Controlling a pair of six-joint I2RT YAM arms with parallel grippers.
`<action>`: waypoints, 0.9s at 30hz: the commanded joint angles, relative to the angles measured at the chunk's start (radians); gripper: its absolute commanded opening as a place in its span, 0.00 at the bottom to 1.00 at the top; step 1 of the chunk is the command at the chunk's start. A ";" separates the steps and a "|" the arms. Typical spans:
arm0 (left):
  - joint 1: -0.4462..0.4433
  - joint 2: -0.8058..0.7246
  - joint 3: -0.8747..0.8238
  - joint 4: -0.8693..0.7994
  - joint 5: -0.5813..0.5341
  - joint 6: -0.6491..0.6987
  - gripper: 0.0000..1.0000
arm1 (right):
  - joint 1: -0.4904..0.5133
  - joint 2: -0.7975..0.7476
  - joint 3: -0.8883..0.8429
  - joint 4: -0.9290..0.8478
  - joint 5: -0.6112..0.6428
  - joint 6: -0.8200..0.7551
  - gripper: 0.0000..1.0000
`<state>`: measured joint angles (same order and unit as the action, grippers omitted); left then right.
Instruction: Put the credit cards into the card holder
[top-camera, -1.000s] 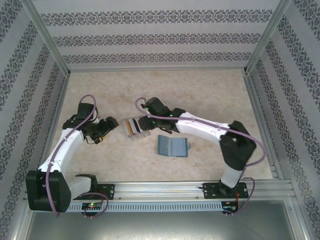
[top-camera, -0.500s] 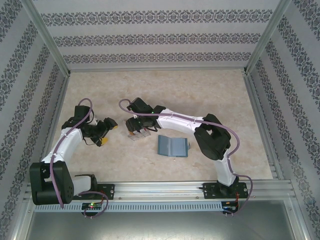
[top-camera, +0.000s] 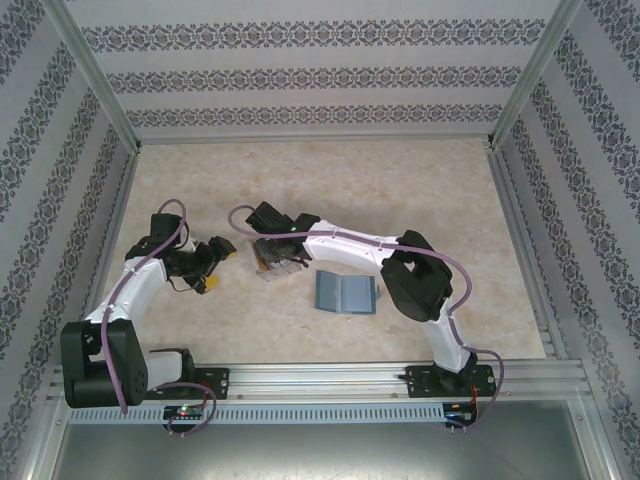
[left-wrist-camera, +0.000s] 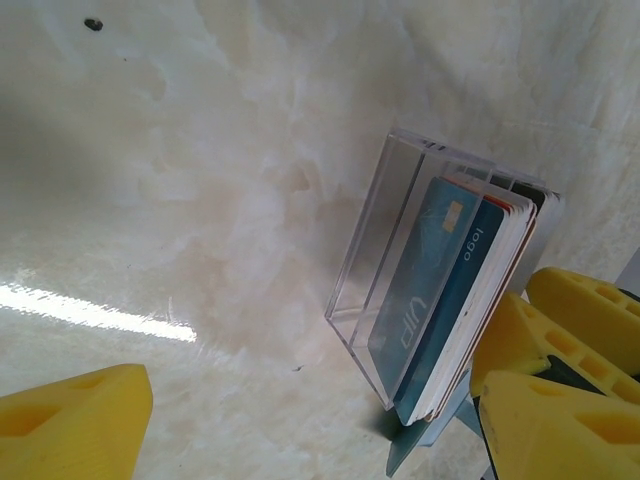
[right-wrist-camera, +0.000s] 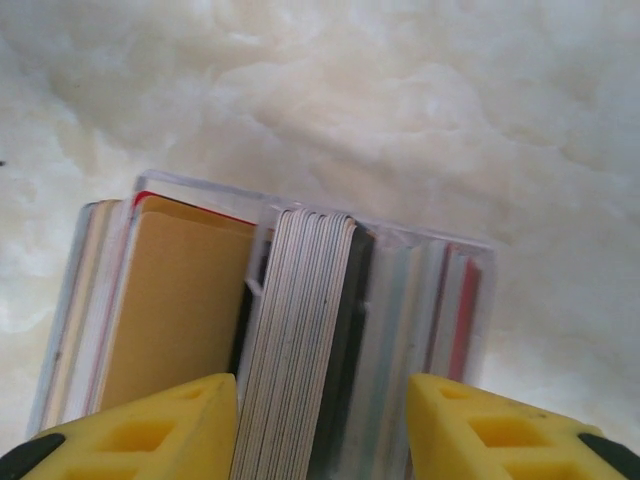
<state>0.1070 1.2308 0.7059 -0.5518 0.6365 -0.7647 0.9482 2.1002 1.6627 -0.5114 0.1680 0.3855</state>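
credit cards (right-wrist-camera: 300, 330) are seen packed upright in a clear tray (left-wrist-camera: 375, 240) on the pale table (top-camera: 400, 180). a grey bundle of them is straddled by the half-spread right gripper (right-wrist-camera: 322, 385), though whether it is pinched cannot be told. the left gripper (top-camera: 218, 268) is held wide and empty just left of the tray, and the card holder (top-camera: 346, 292) is laid open near the tray's right side, apart from it.

The right gripper (right-wrist-camera: 322, 405), black with yellow fingertips, has swung leftward over the clear plastic card box (right-wrist-camera: 200, 190). A stack of thin grey-edged credit cards (right-wrist-camera: 300, 340) now sits between its narrowing jaws.
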 joint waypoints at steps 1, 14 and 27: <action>0.008 0.001 -0.018 0.037 0.009 -0.016 0.85 | 0.007 0.014 0.023 -0.105 0.181 -0.026 0.47; 0.007 0.002 -0.032 0.047 0.002 -0.019 0.85 | 0.004 0.063 0.088 -0.171 0.237 -0.031 0.50; 0.000 -0.005 -0.040 0.049 0.004 -0.020 0.85 | -0.044 0.041 0.094 -0.198 0.120 0.017 0.41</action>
<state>0.1066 1.2354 0.6804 -0.5205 0.6365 -0.7719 0.8993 2.1464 1.7393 -0.6525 0.2325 0.4141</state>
